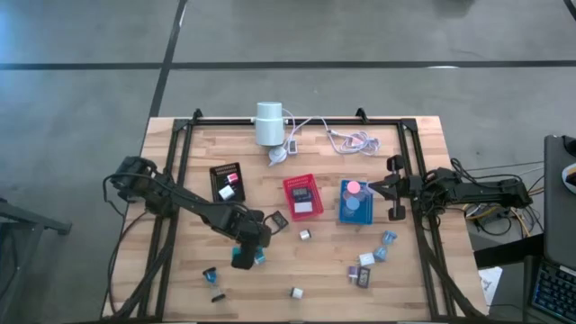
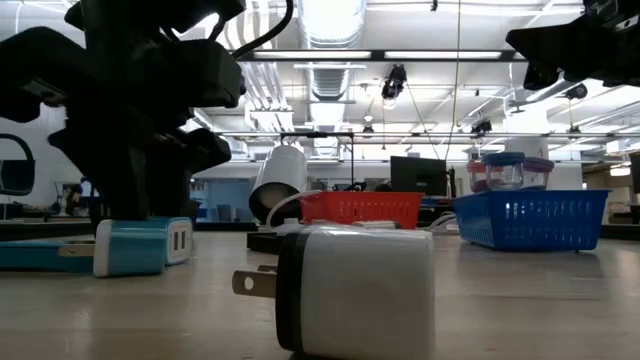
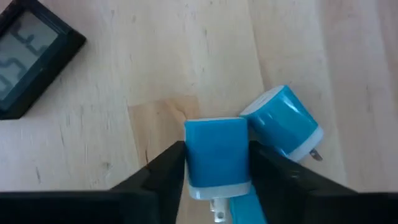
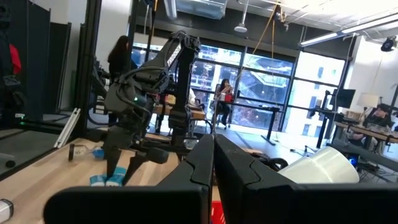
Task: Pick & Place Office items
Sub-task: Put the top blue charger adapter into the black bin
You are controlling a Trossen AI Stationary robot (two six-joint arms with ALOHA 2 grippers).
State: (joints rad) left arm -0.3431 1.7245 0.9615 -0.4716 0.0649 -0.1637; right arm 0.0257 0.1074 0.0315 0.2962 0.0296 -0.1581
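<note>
Two teal plug blocks lie side by side on the wooden table left of centre. My left gripper (image 1: 245, 256) stands over them, pointing steeply down, and has closed on one teal block (image 3: 216, 152). The other teal block (image 3: 283, 121) lies tilted against its corner, with its prongs on the table. In the low view the pair (image 2: 140, 247) rests flat under the dark gripper. My right gripper (image 4: 214, 168) waits shut and raised by the blue tray (image 1: 357, 205) at the right. More small items lie scattered near the front edge. My left gripper pinches the teal block between its two fingers, one finger (image 3: 168, 165) on each long side (image 3: 190, 155). The fingers come from above, slanting down, and lie across the block. The block lies flat on the table, its white prong end (image 3: 217, 190) toward the wrist.
A black display unit (image 3: 28, 59) lies close by. A black tray (image 1: 227, 181), a red tray (image 1: 303, 195) and a white cylinder (image 1: 268, 123) with cables stand farther back. A white plug (image 2: 355, 290) sits near the front edge, with small pieces (image 1: 367, 267) at front right.
</note>
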